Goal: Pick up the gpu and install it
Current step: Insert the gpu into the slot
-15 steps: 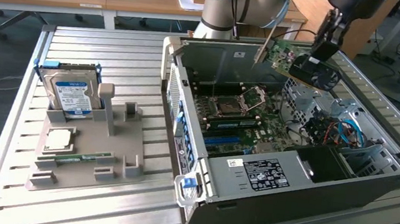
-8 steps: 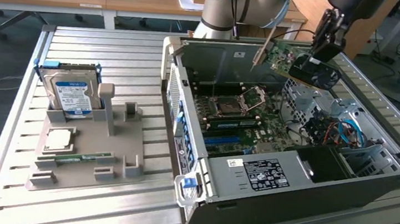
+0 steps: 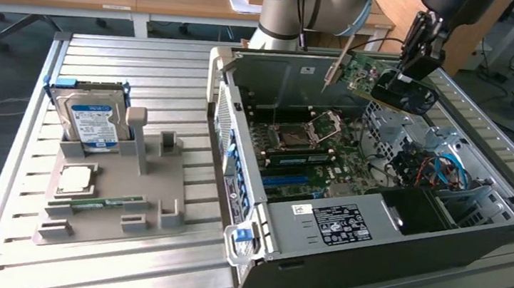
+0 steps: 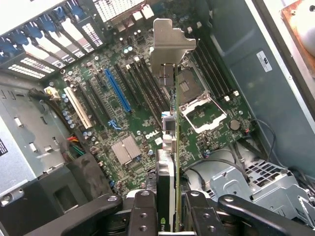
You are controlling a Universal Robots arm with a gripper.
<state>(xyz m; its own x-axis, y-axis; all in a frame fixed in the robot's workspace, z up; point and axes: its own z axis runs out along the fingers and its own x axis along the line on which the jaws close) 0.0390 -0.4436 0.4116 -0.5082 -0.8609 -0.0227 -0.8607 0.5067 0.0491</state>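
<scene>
My claw (image 3: pixel 400 79) is clenched on the gpu (image 3: pixel 368 71), holding it in the air over the open computer case (image 3: pixel 438 242), near its far wall in the exterior view. Through the wrist view the card hangs edge-on between the claw's fingers (image 4: pixel 142 211), with its silver bracket (image 4: pixel 170 42) at the end away from them. It looks clear of the motherboard (image 4: pixel 98 128), though I can't be sure. On the tabletop (image 3: pixel 132 59) a hard drive (image 3: pixel 92 123) stands in a grey holder (image 3: pixel 162 184).

The exterior view looks down from high and back, case (image 3: pixel 368 270) toward 3 o'clock. The wrist view peers close into it; both share motherboard (image 3: pixel 326 169) and gpu (image 3: pixel 370 71).
</scene>
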